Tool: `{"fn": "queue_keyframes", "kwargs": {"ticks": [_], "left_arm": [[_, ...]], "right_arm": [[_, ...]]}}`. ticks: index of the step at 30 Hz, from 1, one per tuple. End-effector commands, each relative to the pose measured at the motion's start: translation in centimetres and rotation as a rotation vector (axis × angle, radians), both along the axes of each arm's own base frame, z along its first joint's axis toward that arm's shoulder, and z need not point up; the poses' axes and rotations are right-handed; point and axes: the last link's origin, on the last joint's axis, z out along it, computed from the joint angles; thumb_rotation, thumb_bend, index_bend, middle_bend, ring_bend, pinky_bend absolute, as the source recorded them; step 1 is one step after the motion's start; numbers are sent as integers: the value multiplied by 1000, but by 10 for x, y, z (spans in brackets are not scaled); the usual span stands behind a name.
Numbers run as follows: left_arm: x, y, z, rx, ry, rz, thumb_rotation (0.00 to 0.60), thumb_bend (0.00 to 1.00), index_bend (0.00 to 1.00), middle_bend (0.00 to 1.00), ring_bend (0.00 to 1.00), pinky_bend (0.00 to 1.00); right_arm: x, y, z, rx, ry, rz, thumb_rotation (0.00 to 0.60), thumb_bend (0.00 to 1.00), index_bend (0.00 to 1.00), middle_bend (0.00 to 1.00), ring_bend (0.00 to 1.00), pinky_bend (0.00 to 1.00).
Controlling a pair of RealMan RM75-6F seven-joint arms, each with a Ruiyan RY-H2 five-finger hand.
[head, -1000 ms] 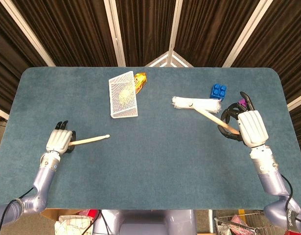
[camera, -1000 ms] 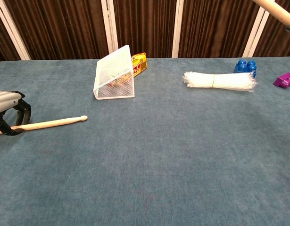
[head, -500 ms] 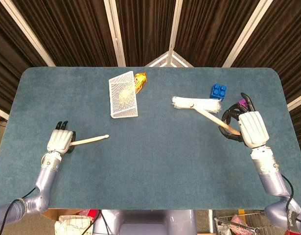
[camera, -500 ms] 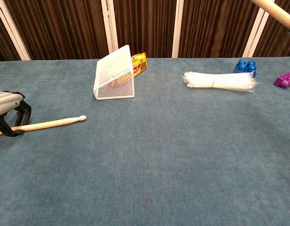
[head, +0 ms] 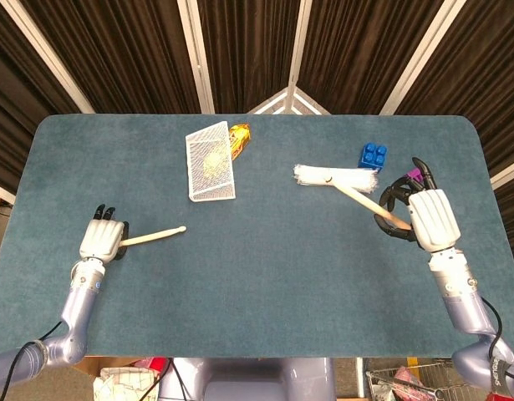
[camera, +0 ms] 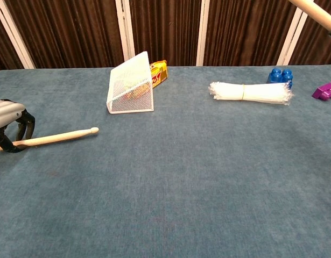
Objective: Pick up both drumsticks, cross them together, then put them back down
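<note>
My left hand (head: 103, 240) at the table's left side grips the butt of a wooden drumstick (head: 154, 236); the stick's tip points right and sits slightly off the cloth in the chest view, where the left hand (camera: 6, 123) and drumstick (camera: 57, 137) show at the left edge. My right hand (head: 424, 215) at the right side holds the second drumstick (head: 361, 200) raised, its tip slanting up-left over the white bundle. The chest view shows only a piece of that second drumstick (camera: 316, 13) at the top right corner.
A tilted white mesh basket (head: 211, 163) with a yellow snack packet (head: 240, 139) behind it stands at the back centre. A white bundle of cable ties (head: 336, 177), a blue brick (head: 374, 155) and a purple block (camera: 324, 91) lie at the back right.
The left drumstick's tip has lifted slightly off the table as my left hand rose a little. The right hand and its stick have barely moved.
</note>
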Motion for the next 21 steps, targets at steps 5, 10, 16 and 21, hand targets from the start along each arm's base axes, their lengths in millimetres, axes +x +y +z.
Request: {"fn": "queue_keyframes", "kwargs": {"ticks": [5, 10, 16, 21], "left_arm": [[6, 1, 3, 24, -22, -44, 600, 524, 636, 660, 121, 0], [16, 1, 12, 62, -77, -149, 600, 525, 641, 665, 124, 0], [31, 0, 29, 118, -176, -267, 600, 525, 645, 667, 132, 0], [51, -1, 46, 144, -282, -359, 600, 525, 643, 667, 132, 0]], "right_arm": [[0, -1, 3, -7, -1, -3, 600, 427, 710, 657, 366, 0], [1, -2, 5, -13, -5, -1, 600, 427, 710, 656, 366, 0], [4, -5, 6, -14, -3, -2, 600, 428, 711, 657, 366, 0], [13, -15, 5, -18, -2, 7, 600, 427, 711, 656, 370, 0]]}}
